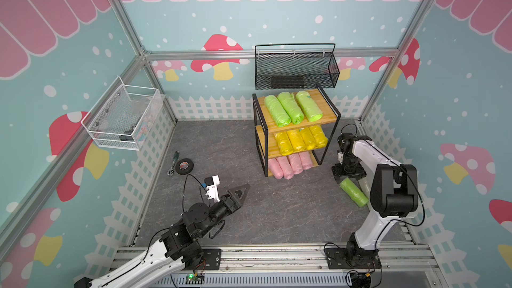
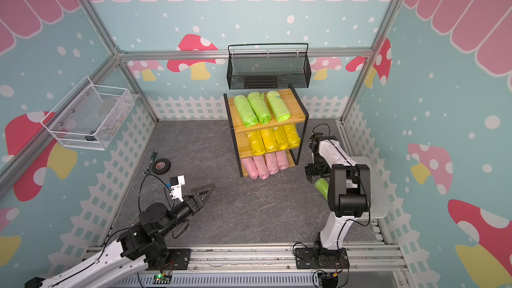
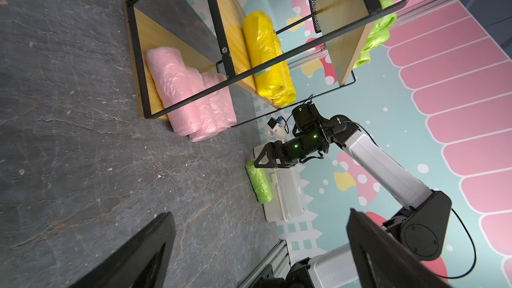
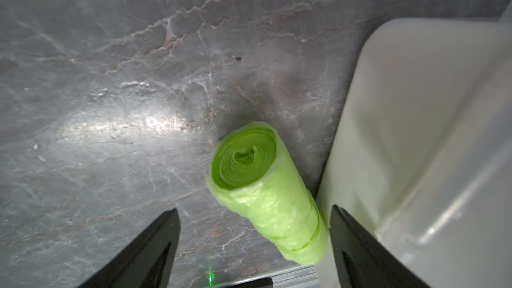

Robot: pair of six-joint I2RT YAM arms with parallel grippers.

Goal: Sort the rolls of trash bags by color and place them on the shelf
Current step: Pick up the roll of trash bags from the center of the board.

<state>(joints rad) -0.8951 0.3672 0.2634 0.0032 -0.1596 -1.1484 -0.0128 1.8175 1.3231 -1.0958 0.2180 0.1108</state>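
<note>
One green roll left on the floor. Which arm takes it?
Right. The right claw hangs open over the green roll, which lies on the floor beside the white bin. The left claw is open and empty, well away across the floor.

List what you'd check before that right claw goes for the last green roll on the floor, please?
1. The right gripper is open: ok.
2. The green roll lies between its fingers: ok.
3. Finger clearance between that roll and the white bin: cannot tell.
4. Room on the shelf beside the three green rolls: cannot tell, looks tight.
5. The left gripper is open, empty, well away: ok.
</note>
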